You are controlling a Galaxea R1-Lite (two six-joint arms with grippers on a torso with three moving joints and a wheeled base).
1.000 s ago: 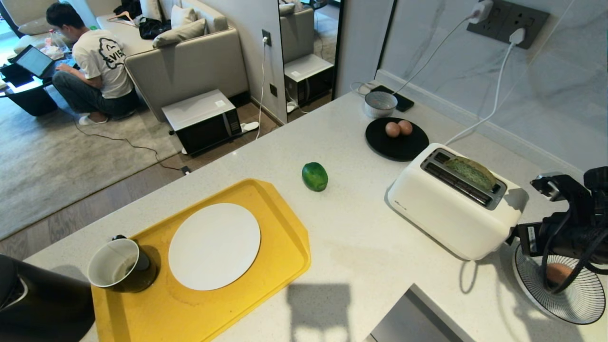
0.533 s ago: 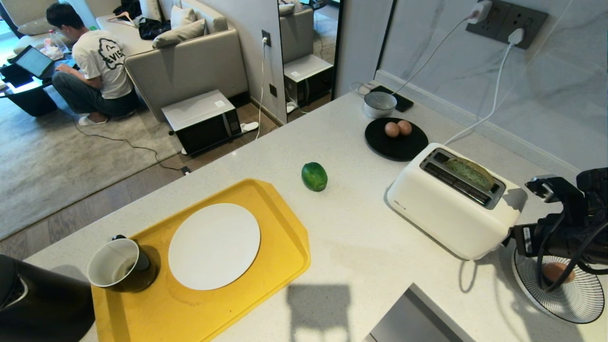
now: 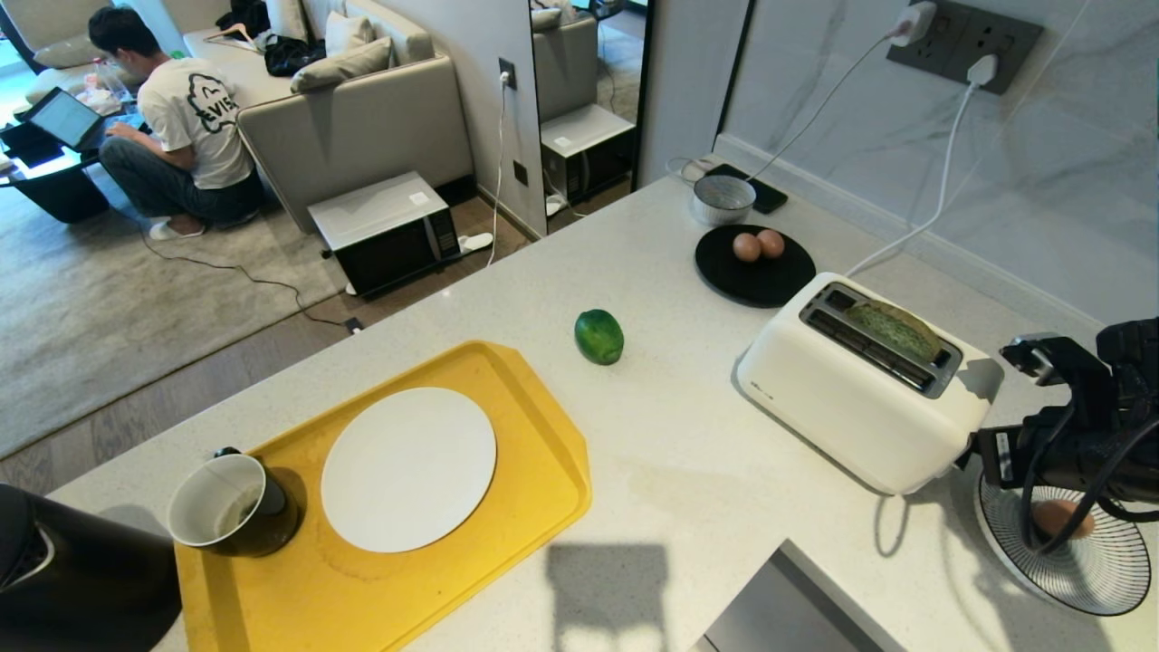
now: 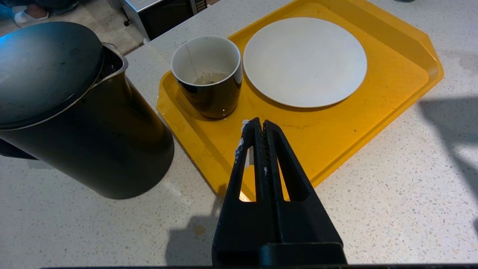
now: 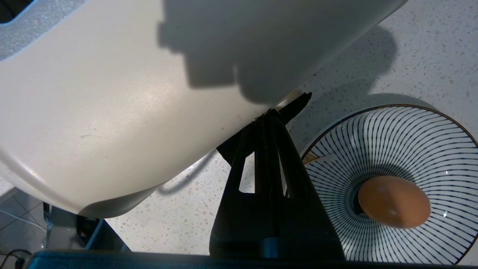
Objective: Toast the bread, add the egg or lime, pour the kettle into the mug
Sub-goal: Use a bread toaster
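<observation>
The bread (image 3: 896, 328) stands in the rear slot of the white toaster (image 3: 842, 407), its top just above the rim. My right gripper (image 5: 267, 120) is shut with nothing in it, its tips against the black lever (image 5: 297, 105) at the toaster's near end. The lime (image 3: 599, 336) lies on the counter left of the toaster. Two eggs (image 3: 759, 244) rest on a black plate (image 3: 770, 281). The mug (image 4: 207, 74) stands on the yellow tray (image 4: 336, 138) beside the black kettle (image 4: 74, 112). My left gripper (image 4: 260, 125) hangs shut above the tray, near the mug.
A striped bowl (image 5: 410, 142) holding one egg (image 5: 394, 201) sits right under the right arm (image 3: 1068, 435). A white plate (image 3: 409, 469) lies on the tray. A grey bowl (image 3: 724, 197) stands behind the black plate. A person sits on the floor far left.
The right arm has stayed at the toaster's near end. Nothing has moved.
</observation>
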